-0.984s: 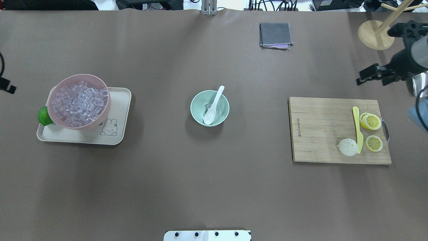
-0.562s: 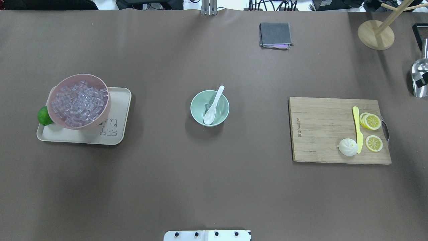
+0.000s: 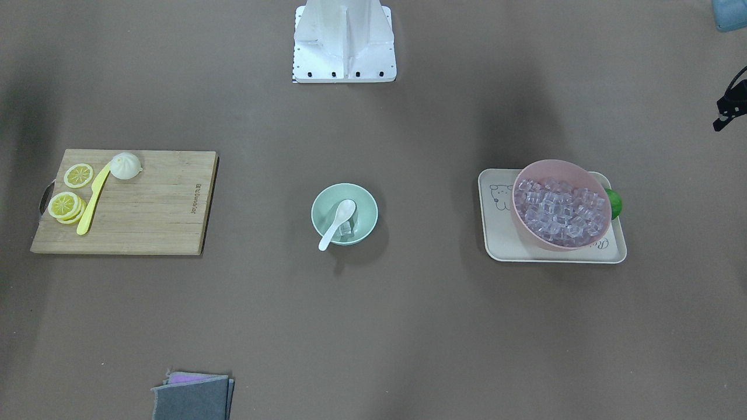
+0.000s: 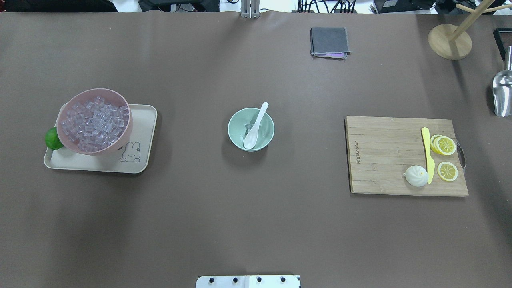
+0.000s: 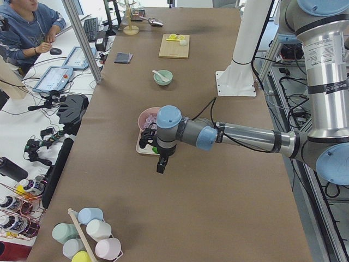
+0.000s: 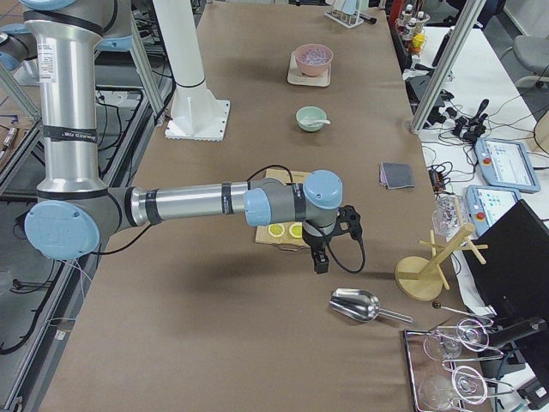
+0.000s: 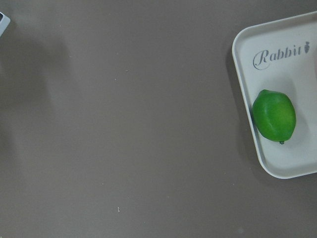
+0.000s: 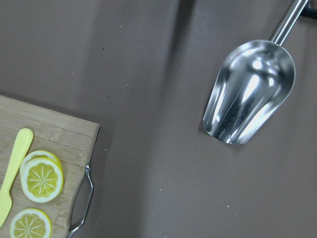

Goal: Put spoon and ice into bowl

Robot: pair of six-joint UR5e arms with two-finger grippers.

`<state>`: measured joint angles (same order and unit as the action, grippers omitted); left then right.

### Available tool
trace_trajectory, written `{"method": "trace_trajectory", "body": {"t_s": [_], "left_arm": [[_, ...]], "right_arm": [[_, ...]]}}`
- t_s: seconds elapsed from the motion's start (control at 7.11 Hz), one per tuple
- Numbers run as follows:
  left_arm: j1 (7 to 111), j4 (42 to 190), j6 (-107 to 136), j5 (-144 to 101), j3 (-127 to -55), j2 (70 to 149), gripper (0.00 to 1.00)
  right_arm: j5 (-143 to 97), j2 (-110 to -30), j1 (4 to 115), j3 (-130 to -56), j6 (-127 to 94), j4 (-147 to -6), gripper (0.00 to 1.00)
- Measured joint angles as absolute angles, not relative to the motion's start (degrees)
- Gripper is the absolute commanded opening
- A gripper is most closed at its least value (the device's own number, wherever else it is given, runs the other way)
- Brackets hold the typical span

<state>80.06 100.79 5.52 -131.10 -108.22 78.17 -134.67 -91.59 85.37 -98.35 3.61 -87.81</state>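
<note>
The white spoon lies in the mint-green bowl at the table's middle, scoop inside and handle leaning over the far rim. One clear ice cube sits in the bowl beside the scoop. The left gripper hangs over the table just outside the tray's lime end; I cannot tell whether it is open or shut. The right gripper hangs between the cutting board and the metal scoop; I cannot tell its state either. Neither wrist view shows its fingers. Both grippers are far from the bowl.
A pink bowl full of ice cubes stands on a beige tray with a lime at the left. A cutting board with a yellow knife, lemon slices and a bun is at the right. A metal scoop lies at the right edge.
The right arm has drawn out of the overhead view's right edge, uncovering the metal scoop. The left arm's tip has left the left edge. Bowl, spoon and ice have not moved.
</note>
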Motion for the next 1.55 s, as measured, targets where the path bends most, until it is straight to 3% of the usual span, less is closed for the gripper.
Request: {"method": "trace_trajectory", "body": {"t_s": [1.55], "left_arm": [[82.6, 100.5, 5.7, -138.7, -106.0, 77.2, 0.98]], "right_arm": [[-136.2, -92.6, 85.9, -98.5, 3.7, -87.5, 1.0]]}}
